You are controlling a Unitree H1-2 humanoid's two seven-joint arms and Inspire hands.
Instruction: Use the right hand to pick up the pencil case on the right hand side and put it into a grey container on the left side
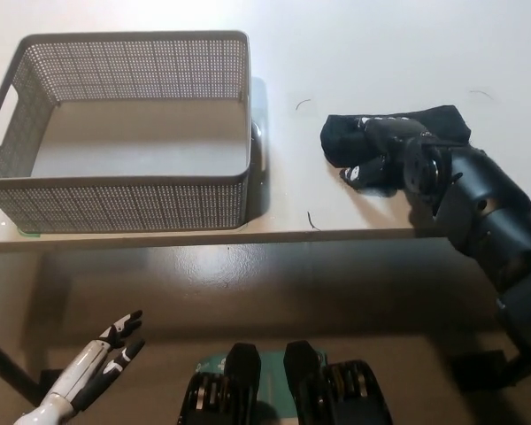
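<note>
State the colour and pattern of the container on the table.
Grey container, walls perforated in a fine mesh pattern; clearest in the head view.

Pale counter (372,53), smooth top, front edge running across picture below middle. Grey perforated container (124,133) sits on left part, close to front edge, handle cutout in left wall, inside bare. Black pencil case (425,124) lies on right part, near front edge, well apart from container. Few thin dark strands scattered on bare surface between and behind them.
</note>
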